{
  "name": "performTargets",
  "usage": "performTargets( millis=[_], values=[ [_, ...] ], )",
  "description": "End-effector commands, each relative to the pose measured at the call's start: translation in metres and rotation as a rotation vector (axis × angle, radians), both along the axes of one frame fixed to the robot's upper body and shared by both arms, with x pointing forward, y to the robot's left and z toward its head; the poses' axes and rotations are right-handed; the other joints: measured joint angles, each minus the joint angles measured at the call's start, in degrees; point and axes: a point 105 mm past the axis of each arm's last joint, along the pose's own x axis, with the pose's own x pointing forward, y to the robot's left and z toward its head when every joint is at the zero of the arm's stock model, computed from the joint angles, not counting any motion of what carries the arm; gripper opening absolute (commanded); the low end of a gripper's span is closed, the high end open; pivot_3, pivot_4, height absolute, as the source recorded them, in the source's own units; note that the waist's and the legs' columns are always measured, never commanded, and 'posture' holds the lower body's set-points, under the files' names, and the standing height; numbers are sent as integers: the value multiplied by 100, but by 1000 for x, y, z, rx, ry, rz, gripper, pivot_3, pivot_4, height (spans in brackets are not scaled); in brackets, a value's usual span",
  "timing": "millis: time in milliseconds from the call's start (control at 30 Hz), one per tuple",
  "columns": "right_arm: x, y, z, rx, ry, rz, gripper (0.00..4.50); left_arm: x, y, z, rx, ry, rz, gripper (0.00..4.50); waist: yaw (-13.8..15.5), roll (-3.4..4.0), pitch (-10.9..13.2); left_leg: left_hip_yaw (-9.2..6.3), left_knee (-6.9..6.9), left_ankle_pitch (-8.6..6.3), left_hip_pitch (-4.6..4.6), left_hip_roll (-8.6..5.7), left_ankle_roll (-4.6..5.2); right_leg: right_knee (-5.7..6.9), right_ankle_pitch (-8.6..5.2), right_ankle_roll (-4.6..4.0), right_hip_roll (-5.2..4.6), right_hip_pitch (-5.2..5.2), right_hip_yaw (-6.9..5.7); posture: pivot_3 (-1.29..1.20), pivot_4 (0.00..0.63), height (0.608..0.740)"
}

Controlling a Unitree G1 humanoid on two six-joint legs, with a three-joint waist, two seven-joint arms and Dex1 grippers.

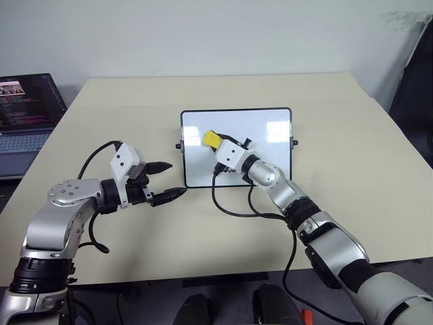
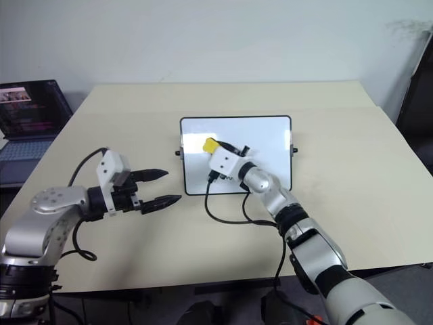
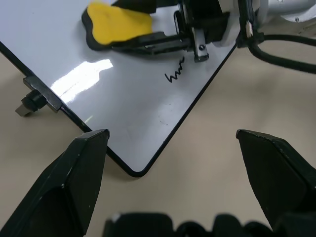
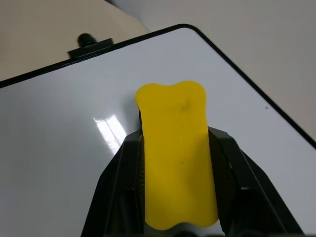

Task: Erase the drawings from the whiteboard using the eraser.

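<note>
Yellow eraser (image 4: 177,160) pinched in right gripper (image 1: 218,143), over whiteboard (image 1: 270,128) on table (image 1: 352,169). Left gripper (image 1: 168,181) spread wide, off board's corner. Mid-wipe; squiggle (image 3: 175,73) remaining. Next: drag back across it.

I found no readable text: the laptop (image 1: 27,112) screen's lines were too small, and the whiteboard (image 3: 123,108) bore only a squiggle (image 3: 174,72).
</note>
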Motion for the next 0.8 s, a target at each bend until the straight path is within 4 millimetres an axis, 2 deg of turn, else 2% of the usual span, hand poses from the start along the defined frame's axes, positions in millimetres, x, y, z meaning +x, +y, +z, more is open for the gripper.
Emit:
performTargets(
  millis=[33, 100, 233, 333, 400, 533, 667, 800],
  values=[
    [0, -18, -36, -82, 93, -36, 1371, 0, 1, 17, 5, -64, -4, 4500, 1, 0, 0, -1, 0, 1, 6, 0, 1, 0, 2, 0, 0, 6, -1, 0, 150, 740],
    [0, -17, -25, -51, 46, -24, 1371, 0, 0, 17, 4, -64, -5, 4500, 4, 1, 1, -4, 0, 1, 24, 0, 1, -4, 2, 0, 1, 30, -3, 0, 150, 740],
    [1, -23, 34, 119, -137, -15, 1371, 0, 1, 17, 4, -61, -6, 4500, 26, 5, 10, -9, -4, 0, 57, 0, 3, -14, 2, 0, 4, 66, -6, 0, 150, 740],
    [5, -40, 50, 157, -193, -55, 1371, 0, 1, 17, 5, -59, -8, 4500, 45, 5, 16, -12, -4, 0, 45, 0, 3, -20, 1, 1, 4, 58, -8, 0, 150, 740],
    [10, -58, 47, 147, -187, -110, 1371, 0, 0, 17, 4, -58, -9, 4500, 39, 5, 15, -11, -5, 0, 36, 1, 2, -25, -1, 2, 3, 50, -5, 0, 150, 740],
    [13, -75, 31, 112, -148, -159, 1371, -1, 0, 16, 4, -56, -12, 4500, 27, 1, 13, -1, -5, 11, -36, 1, -18, -21, -1, 2, 2, -28, 2, 0, 150, 740],
    [9, -74, 8, 81, -91, -157, 1371, 0, -1, 17, 3, -55, -15, 4500, 7, 0, 12, 9, -8, 9, -32, 5, -15, -22, -1, 2, 2, -26, 5, 0, 150, 740],
    [-4, -57, -16, 57, -39, -100, 1371, 0, -1, 17, 3, -55, -17, 4500, 7, -6, 7, 6, -4, 1, -21, 5, 2, -15, 0, 1, 3, -15, 4, 0, 150, 740]
  ],
)
